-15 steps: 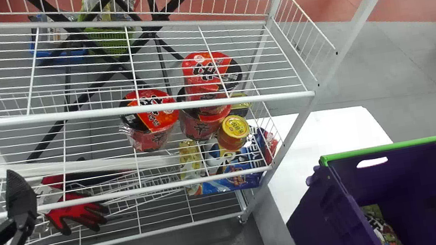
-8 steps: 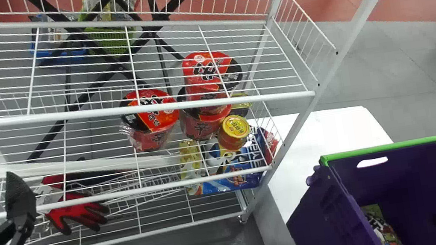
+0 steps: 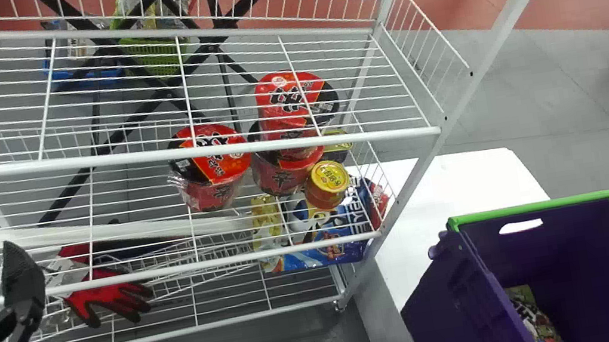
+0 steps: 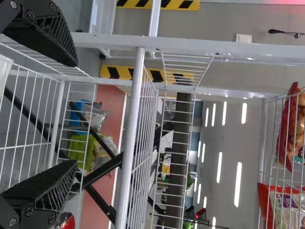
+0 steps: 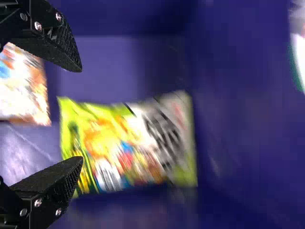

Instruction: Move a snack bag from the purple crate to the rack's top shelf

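Two fingers of the right gripper (image 5: 78,114) are held apart over the snack bag (image 5: 128,143), which lies on its broad face in the purple crate (image 3: 447,318). The left gripper (image 4: 75,113) is parked by the rack (image 3: 157,155), its fingers apart as well. The bag is judged to be light and soft, a slick film puffed with air over brittle contents, so it is likely to give, crinkle and slide if only an edge is pinched. It is best taken across its narrower width, near the middle, where both pads can be seated well in; a firm but mild squeeze should suffice, since crushing or a burst seam is risked by more. A second bag (image 5: 24,86) lies close by and could be nudged or caught by a fingertip. Around the grasp stand the crate's deep walls, and the green rim (image 3: 530,208) has to be cleared on the lift. Beyond it, the rack's slanting upright (image 3: 510,10) and wire side guard (image 3: 424,41) could snag a dangling corner on the way to the top shelf.
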### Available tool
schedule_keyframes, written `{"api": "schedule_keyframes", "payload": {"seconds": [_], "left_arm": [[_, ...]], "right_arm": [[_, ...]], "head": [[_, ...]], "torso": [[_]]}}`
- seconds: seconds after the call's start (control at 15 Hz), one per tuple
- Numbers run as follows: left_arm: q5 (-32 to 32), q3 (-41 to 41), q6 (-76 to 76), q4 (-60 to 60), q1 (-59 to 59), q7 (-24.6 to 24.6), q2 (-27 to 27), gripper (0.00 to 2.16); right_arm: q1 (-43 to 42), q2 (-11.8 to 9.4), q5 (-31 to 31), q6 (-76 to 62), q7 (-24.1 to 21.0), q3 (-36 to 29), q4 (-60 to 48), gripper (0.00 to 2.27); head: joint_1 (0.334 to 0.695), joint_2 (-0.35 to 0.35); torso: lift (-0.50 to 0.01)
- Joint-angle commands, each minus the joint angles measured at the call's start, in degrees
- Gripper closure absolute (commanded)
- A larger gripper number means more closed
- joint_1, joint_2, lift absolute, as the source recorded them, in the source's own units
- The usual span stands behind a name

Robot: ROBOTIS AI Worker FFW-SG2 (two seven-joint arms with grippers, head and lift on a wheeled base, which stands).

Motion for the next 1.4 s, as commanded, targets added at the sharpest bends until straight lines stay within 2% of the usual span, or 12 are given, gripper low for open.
{"api": "schedule_keyframes", "payload": {"seconds": [0.0,0.2,0.6,0.8,1.0,1.13,1.33], "left_arm": [[0.14,0.26,0.07,0.62,-0.41,-0.06,0.17,0.09],[0.23,1.66,0.24,0.53,-0.50,-0.50,0.17,0.09],[1.02,1.66,0.07,0.80,-0.50,-0.59,0.17,0.09],[1.20,2.02,0.07,1.50,-1.03,-0.59,0.26,0.09],[1.55,2.45,0.07,3.17,-2.17,-1.82,0.26,0.09],[1.81,2.63,0.07,3.43,-2.35,-2.43,0.26,0.09],[2.60,2.98,0.07,4.58,-3.23,-3.58,0.26,0.09]], "right_arm": [[1.17,1.40,1.87,-4.34,2.97,1.37,1.56,0.18],[2.13,2.19,5.92,-6.27,8.16,3.04,3.32,0.18],[3.36,2.19,19.19,-2.40,7.28,9.20,4.29,0.17],[5.56,2.72,18.75,-5.57,6.14,9.81,5.69,0.18],[7.49,5.35,17.61,-5.74,5.61,9.20,4.02,0.20],[8.64,7.02,17.25,-5.74,3.50,9.28,4.02,0.22],[10.04,7.73,15.76,-5.22,1.66,7.53,4.02,0.22]], "head": [[0.695,-0.350],[0.695,-0.350],[0.695,-0.350],[0.695,-0.350],[0.695,-0.350],[0.695,-0.350],[0.695,-0.350]], "torso": [[-0.451],[-0.451],[-0.451],[-0.451],[-0.451],[-0.451],[-0.451]]}}
